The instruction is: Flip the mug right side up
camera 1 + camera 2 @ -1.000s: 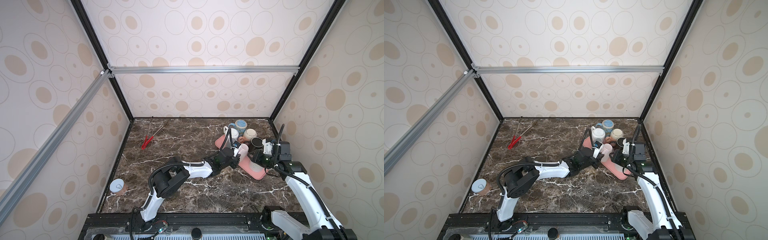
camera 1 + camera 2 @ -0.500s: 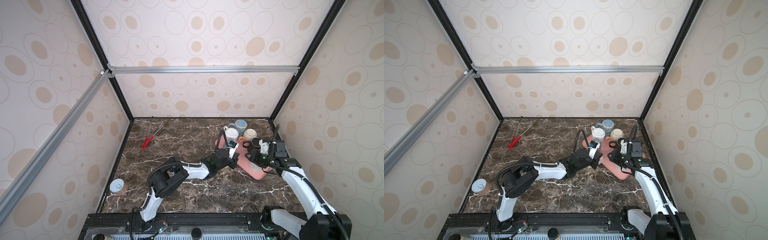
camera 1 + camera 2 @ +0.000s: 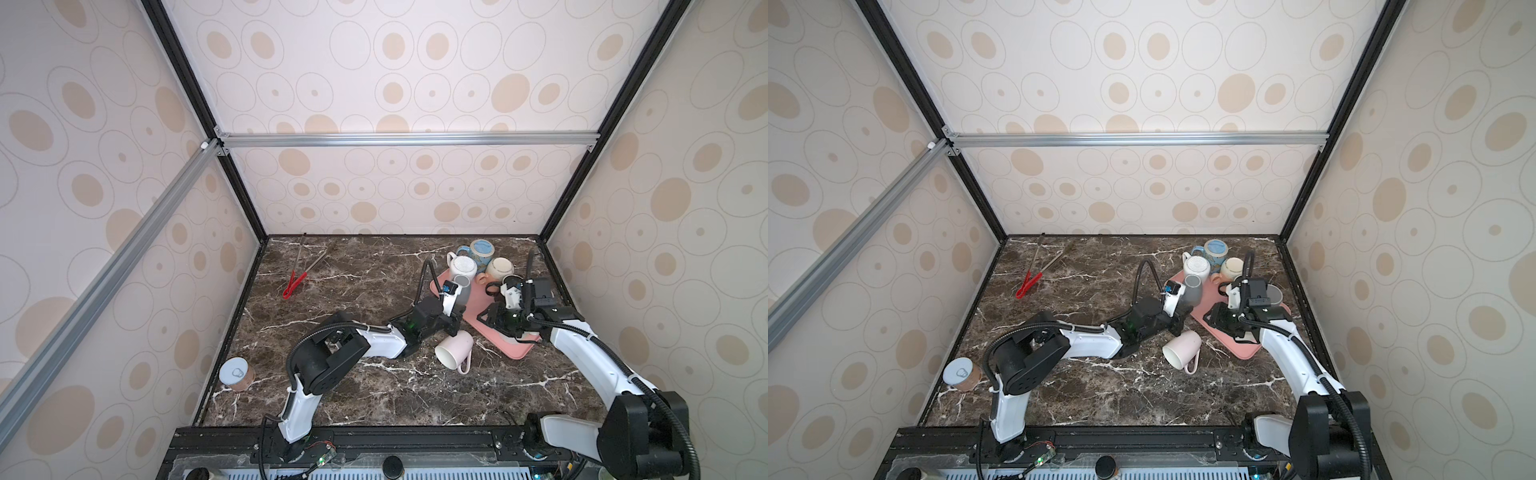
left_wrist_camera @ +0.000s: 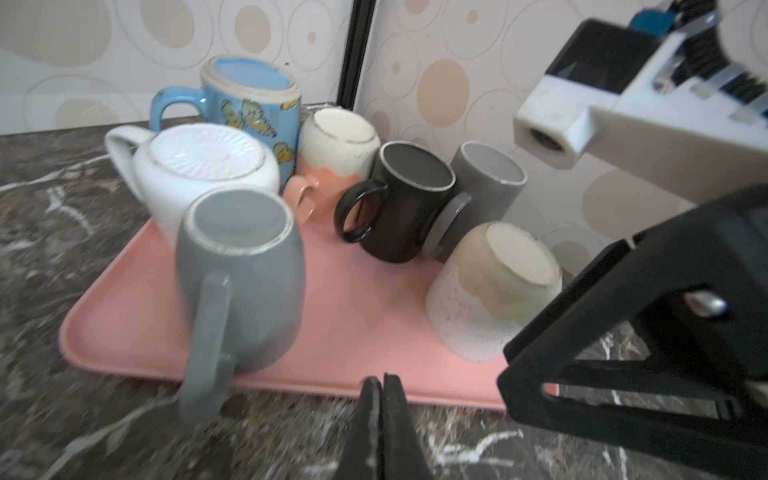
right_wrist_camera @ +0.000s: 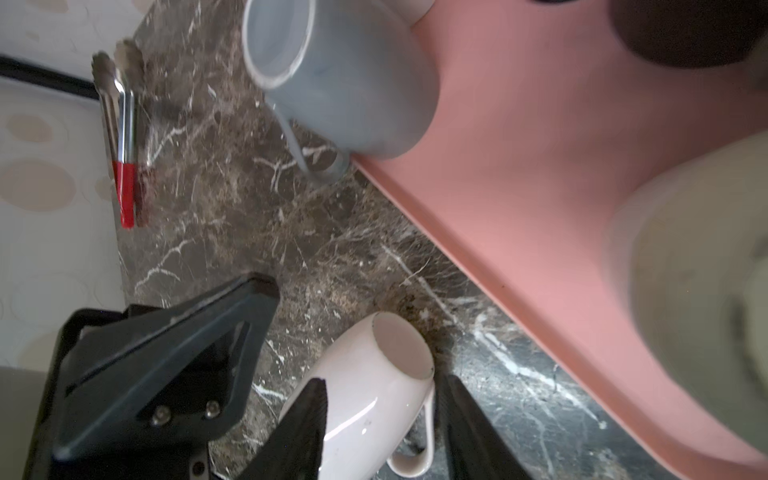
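The pale pink mug lies on its side on the marble table, just off the front-left edge of the pink tray, with its mouth facing front-left and its handle low at the front. My left gripper is shut and empty, hovering at the tray's edge just behind the mug. My right gripper is open above the middle of the tray's front-left edge. In the right wrist view the mug shows between its fingers, unclamped, with a gap on the handle side.
Several mugs stand upside down on the tray, among them a grey one, a white one, a blue one and a black one. Red-handled tongs lie at the back left. A can stands front left.
The pink mug, earlier at the tray's edge between the two grippers, now lies on its side on the table. The right jaws have widened. The left gripper has closed fully.
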`<state>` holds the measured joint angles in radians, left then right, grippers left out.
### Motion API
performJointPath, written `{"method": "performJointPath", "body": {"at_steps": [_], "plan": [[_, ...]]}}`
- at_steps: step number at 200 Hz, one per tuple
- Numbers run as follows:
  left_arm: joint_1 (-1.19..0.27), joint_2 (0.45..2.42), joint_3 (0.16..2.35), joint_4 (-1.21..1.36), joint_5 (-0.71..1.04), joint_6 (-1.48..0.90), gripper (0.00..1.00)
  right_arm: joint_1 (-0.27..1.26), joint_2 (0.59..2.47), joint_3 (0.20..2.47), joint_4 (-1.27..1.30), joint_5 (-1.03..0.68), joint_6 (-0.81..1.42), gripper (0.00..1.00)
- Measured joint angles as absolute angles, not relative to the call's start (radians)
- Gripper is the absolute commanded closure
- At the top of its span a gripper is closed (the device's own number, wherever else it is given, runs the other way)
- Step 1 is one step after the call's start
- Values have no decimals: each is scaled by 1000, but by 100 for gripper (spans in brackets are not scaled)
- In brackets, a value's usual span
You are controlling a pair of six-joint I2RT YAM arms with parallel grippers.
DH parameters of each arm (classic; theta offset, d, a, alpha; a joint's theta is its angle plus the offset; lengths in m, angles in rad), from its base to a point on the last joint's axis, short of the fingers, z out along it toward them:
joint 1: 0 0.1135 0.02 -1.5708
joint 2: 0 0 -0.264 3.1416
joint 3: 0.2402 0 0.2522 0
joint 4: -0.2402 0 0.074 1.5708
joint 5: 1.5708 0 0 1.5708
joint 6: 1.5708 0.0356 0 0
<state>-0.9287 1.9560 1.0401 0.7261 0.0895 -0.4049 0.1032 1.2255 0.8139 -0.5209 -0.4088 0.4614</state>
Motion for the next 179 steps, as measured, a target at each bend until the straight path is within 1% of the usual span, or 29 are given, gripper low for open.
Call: {"method": "performJointPath", "body": {"at_steps": [23,36,42,62,73,89,115,143,179], "plan": [[-917,1859,913,717,88,-432,71,167,1220,717,-500,-407,495,52],[-914,1810,863,705,89,-446,66,200,1206,650,-509,-396,528,52],[-913,1792,847,699,90,-449,66,212,1190,624,-515,-387,541,52],[-916,1718,778,671,105,-475,66,237,1102,556,-525,-361,582,58],[-923,1687,756,649,113,-487,65,236,1052,530,-521,-345,602,58],[-942,1665,755,606,123,-503,65,236,1033,513,-501,-340,622,57],[-976,1660,756,552,155,-541,60,244,1084,506,-451,-346,636,56],[-987,1662,732,552,186,-591,56,254,1160,492,-382,-366,649,56],[-986,1707,734,554,204,-614,56,254,1248,488,-317,-393,659,55]]}}
